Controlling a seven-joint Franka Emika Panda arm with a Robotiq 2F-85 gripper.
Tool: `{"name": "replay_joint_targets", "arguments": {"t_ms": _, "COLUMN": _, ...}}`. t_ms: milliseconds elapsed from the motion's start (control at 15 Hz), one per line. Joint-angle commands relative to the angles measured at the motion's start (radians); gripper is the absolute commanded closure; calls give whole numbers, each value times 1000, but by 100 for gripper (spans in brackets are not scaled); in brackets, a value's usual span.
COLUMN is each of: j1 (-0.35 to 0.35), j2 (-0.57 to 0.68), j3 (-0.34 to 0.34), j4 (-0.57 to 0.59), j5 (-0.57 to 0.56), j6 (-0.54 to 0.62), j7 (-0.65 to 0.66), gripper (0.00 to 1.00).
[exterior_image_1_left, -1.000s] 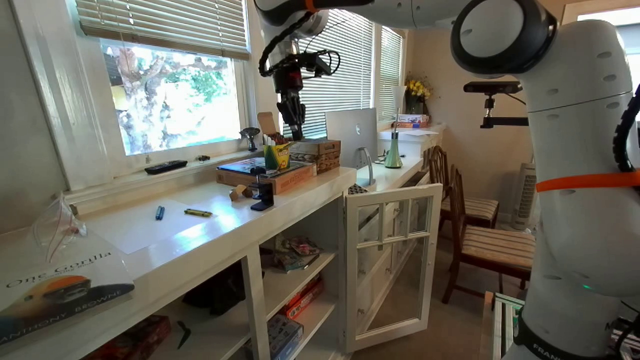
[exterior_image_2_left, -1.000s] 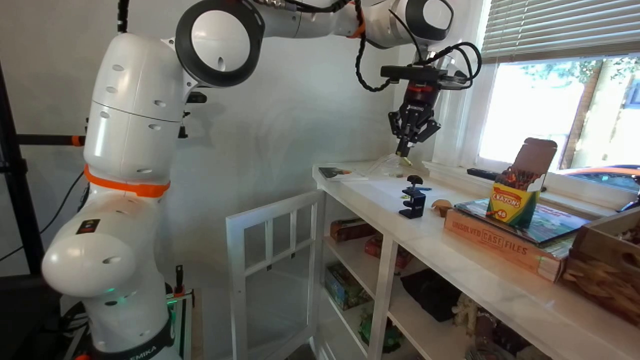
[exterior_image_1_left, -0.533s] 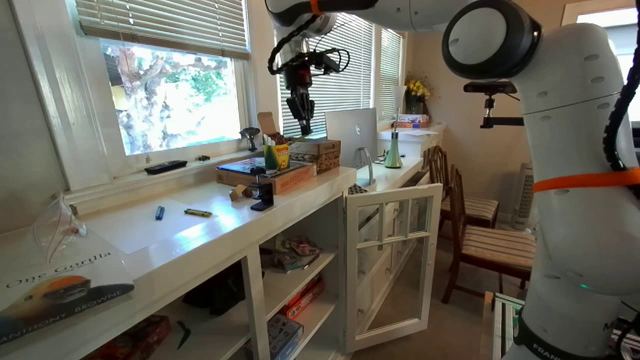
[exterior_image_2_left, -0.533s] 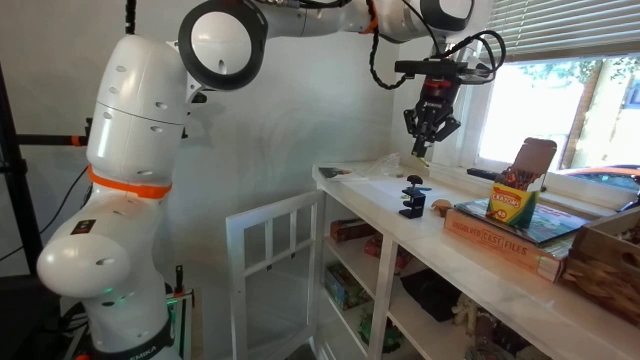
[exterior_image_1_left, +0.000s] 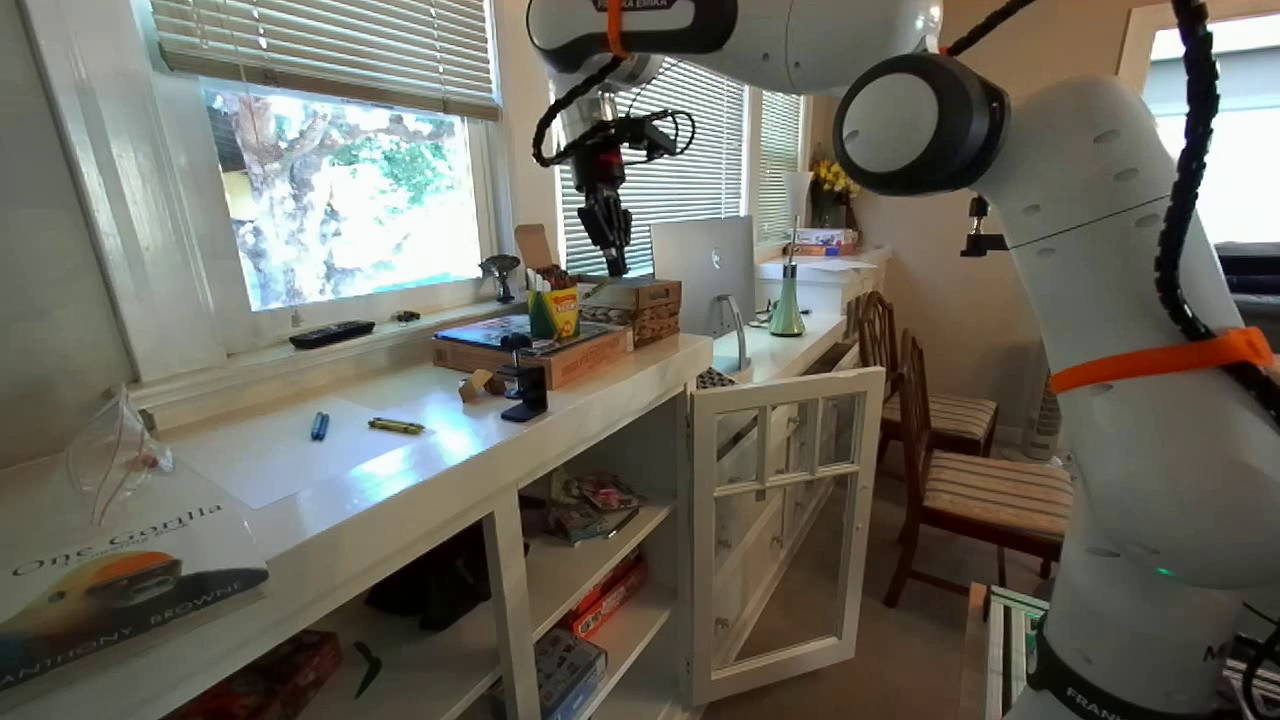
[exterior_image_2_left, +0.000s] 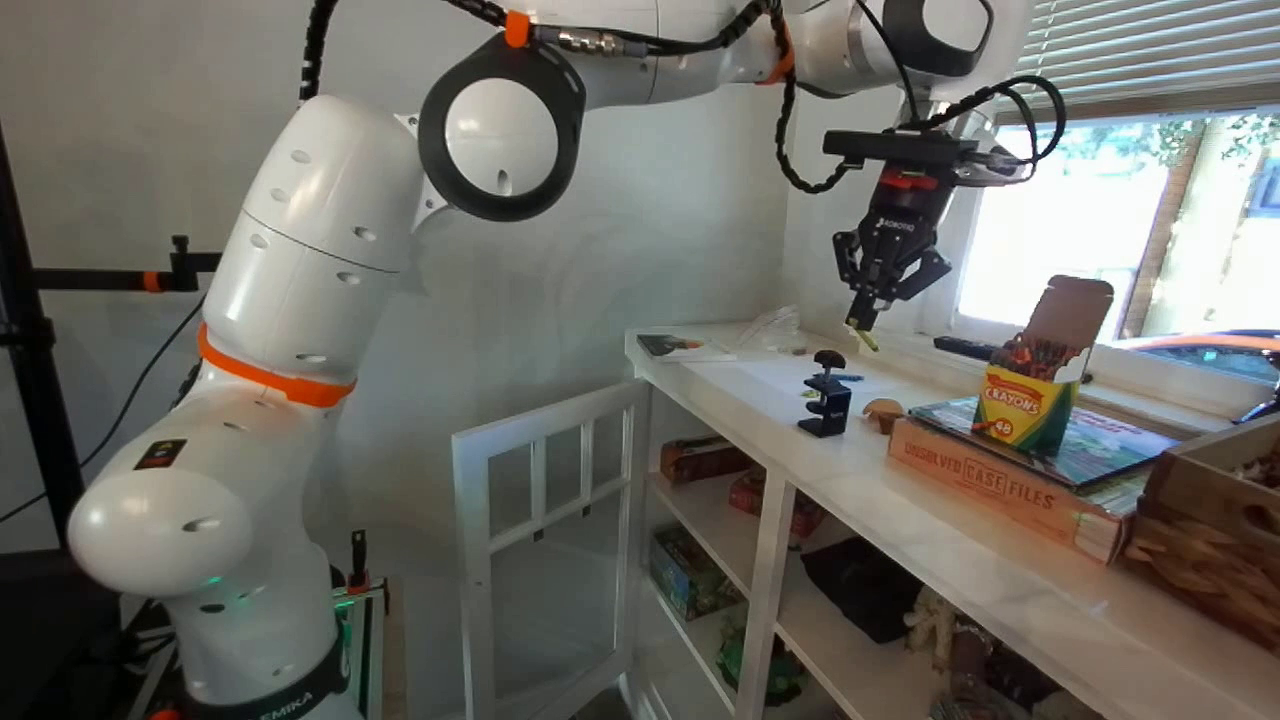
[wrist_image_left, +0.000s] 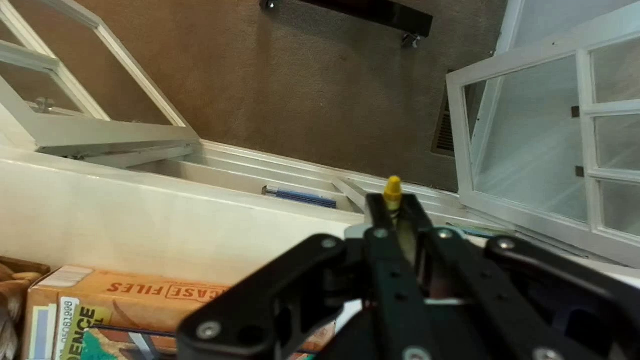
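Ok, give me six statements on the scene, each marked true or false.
1. The gripper holds a crayon. True.
2. The crayon box is open. True.
3. The held crayon touches the crayon box. False: they are apart.
4. The remote lies on the sill. True.
5. The crayon box stands on the sill. False: it stands on a stack on the counter.
6. The gripper touches the counter. False: it is above it.

The gripper (exterior_image_1_left: 617, 268) holds what may be a crayon (exterior_image_1_left: 597, 289).
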Motion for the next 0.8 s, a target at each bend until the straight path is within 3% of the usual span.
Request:
{"name": "replay_joint_targets", "arguments": {"t_ms": 0, "j1": 27, "j2": 40, "j3": -2, "j4": 62, "j5": -70, "j6": 23, "j7": -33, "gripper": 97}}
{"name": "replay_joint_targets", "arguments": {"t_ms": 267, "j1": 63, "j2": 10, "j3": 2, "j4": 8, "j5": -147, "j6": 147, "j7": -41, "gripper": 97}}
{"name": "replay_joint_targets", "arguments": {"t_ms": 733, "j1": 62, "j2": -16, "j3": 35, "j4": -55, "j5": -30, "j6": 285, "j7": 47, "gripper": 97}}
